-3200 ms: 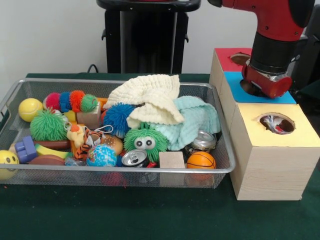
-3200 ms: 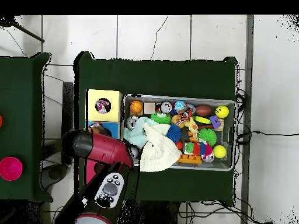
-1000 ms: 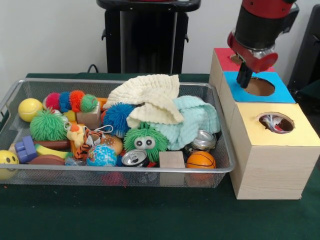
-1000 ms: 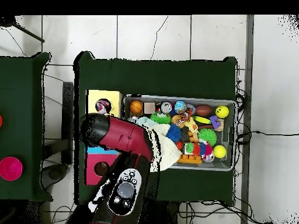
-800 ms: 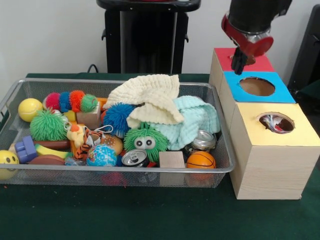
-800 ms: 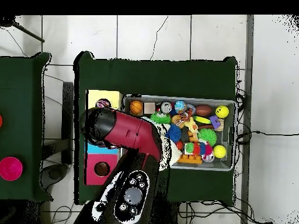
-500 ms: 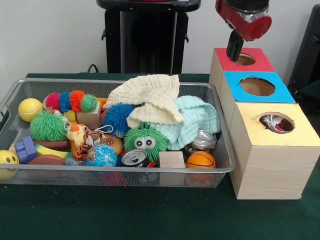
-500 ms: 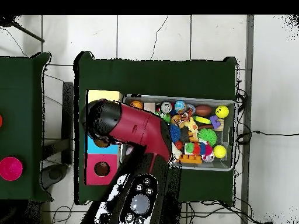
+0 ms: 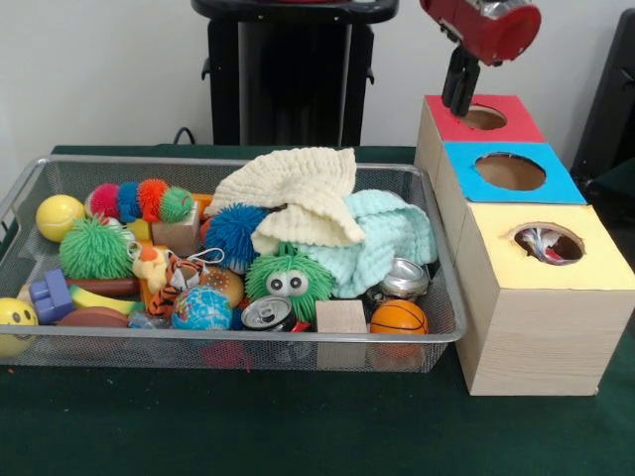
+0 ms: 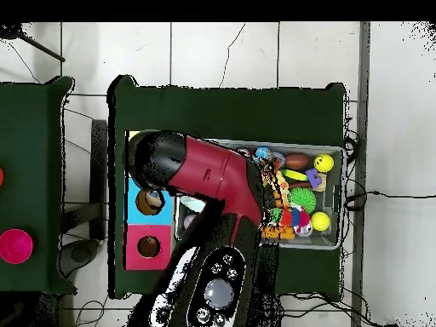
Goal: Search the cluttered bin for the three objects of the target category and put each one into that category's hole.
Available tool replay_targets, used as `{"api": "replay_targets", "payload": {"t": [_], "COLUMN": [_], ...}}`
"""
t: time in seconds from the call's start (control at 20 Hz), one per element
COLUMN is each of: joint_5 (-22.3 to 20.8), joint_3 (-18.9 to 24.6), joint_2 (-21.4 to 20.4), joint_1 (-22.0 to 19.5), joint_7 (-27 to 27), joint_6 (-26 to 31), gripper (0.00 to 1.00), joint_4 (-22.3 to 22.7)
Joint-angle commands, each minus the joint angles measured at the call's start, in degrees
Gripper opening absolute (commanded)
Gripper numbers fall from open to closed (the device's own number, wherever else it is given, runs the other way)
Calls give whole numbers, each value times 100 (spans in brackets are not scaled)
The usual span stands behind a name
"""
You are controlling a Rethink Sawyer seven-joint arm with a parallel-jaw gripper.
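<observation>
The wire bin (image 9: 30, 178) sits on the green table (image 9: 298, 426), with the wooden box (image 9: 536, 337) touching or just beside its 3 o'clock end. The box top carries three holes in a row: the yellow hole (image 9: 548, 243) nearest the camera, with some crumpled item showing inside it, the blue hole (image 9: 511, 171) at its 12 o'clock, and the red hole (image 9: 483, 117) beyond that. The gripper (image 9: 459, 94) hangs in the air just above the red panel, at the 9 o'clock edge of the red hole; it is clenched, and nothing is seen in it. At bin centre a cream cloth (image 9: 293, 188) lies over a mint cloth (image 9: 387, 238). At the cream cloth's 6 o'clock is a green fuzzy toy (image 9: 288, 278) with eyes; a blue fuzzy ball (image 9: 235, 233) lies at its 10 o'clock. Along the near wall, from 3 o'clock towards 9 o'clock, lie a small basketball (image 9: 399, 317), a wooden block (image 9: 341, 316), a drink can (image 9: 266, 313) and a globe ball (image 9: 201, 309). A second can (image 9: 405, 278) rests at the basketball's 12 o'clock. Towards 9 o'clock are a green spiky ball (image 9: 95, 248), a yellow ball (image 9: 60, 216), a multicoloured caterpillar (image 9: 139, 200) and a smiley ball (image 9: 15, 322). In the overhead view the red arm (image 10: 213, 179) covers the bin's box-side half.
</observation>
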Motion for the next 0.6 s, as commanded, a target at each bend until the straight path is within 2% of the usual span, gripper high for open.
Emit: {"api": "replay_targets", "payload": {"t": [0.05, 0.2, 0.3, 0.6], "joint_5": [-289, -285, -432, -535], "joint_3": [850, 1028, 1046, 1244], "joint_2": [887, 1055, 1123, 1337], "joint_1": [-656, -873, -929, -1201], "joint_7": [-329, -469, -560, -652], "joint_6": [-365, -649, -879, -1181], "gripper": [0, 0, 0, 0], "joint_4": [-68, 17, 14, 12]}}
